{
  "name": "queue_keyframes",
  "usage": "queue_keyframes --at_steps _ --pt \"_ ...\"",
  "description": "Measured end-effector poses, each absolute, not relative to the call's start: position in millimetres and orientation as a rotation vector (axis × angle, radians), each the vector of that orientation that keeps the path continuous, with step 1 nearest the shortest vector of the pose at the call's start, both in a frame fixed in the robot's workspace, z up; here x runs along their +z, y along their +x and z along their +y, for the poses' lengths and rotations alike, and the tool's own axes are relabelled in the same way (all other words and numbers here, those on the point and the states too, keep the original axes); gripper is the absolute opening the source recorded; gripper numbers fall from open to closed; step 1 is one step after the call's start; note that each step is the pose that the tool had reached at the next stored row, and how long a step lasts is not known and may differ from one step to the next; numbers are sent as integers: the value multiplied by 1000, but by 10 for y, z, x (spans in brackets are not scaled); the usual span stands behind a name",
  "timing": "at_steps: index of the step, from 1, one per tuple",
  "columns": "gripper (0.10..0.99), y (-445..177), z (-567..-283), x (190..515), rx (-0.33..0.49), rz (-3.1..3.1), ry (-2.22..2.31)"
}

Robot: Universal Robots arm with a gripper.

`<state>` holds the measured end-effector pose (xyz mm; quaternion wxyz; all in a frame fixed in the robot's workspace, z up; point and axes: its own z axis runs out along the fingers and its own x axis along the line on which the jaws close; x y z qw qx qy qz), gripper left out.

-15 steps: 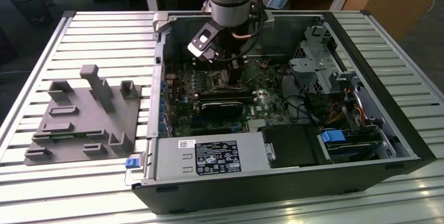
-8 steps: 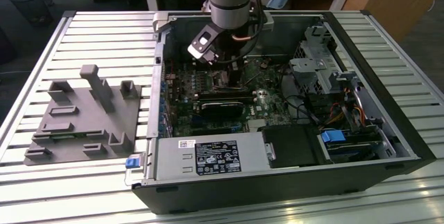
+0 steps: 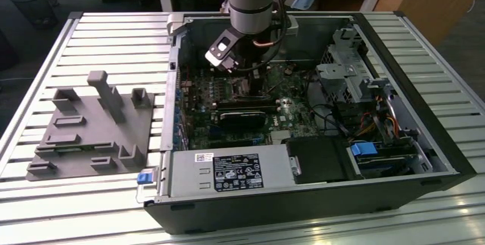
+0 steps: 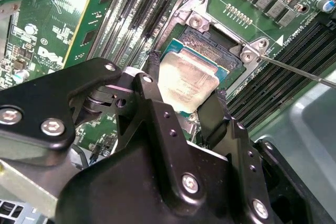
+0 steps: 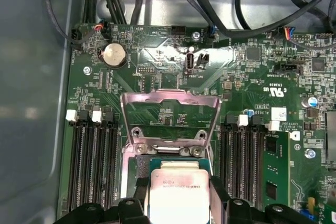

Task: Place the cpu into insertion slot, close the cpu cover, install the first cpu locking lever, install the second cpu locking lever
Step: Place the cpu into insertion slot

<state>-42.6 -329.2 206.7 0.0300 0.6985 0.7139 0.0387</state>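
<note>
Step one: pinching cpu (image 4: 184, 77) by its edges in gripper (image 4: 187, 85) at slot (image 4: 210, 45), with cover (image 5: 169, 96) up. Probably needs squaring to slot.

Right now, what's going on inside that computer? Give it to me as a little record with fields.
hand: closed on two opposite sides of the cpu
cpu: silver face up, over the slot; seated or not, cannot tell
slot: mostly hidden under the cpu
cover: flipped open, standing up above the board
place: inside an open case on a slatted table
</note>
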Motion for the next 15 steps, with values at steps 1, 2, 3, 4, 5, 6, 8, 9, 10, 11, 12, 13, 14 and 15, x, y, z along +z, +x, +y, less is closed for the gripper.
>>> queue_keyframes --at_steps 1,2,3,4,5,6,8,9,10,11,12,13,14,15 --pt "541 -425 -3286 2065 119 2201 2154" --pt "541 -425 -3279 2063 119 2201 2154" --pt "541 -425 -3272 2062 119 2201 2154" --pt "541 -426 -3265 2061 120 2200 2154" --pt "541 -426 -3257 2059 119 2199 2156" --pt "541 -426 -3254 2055 119 2196 2159" --pt "541 -429 -3251 2048 119 2188 2166" --pt "541 -432 -3251 2045 119 2186 2168" --pt "541 -437 -3250 2042 119 2185 2169" --pt "541 -444 -3249 2037 119 2185 2169" --pt "541 -447 -3246 2032 119 2185 2169" --pt "541 -448 -3243 2027 119 2184 2170" --pt "541 -448 -3238 2022 119 2183 2170" --pt "541 -448 -3233 2017 119 2182 2171"
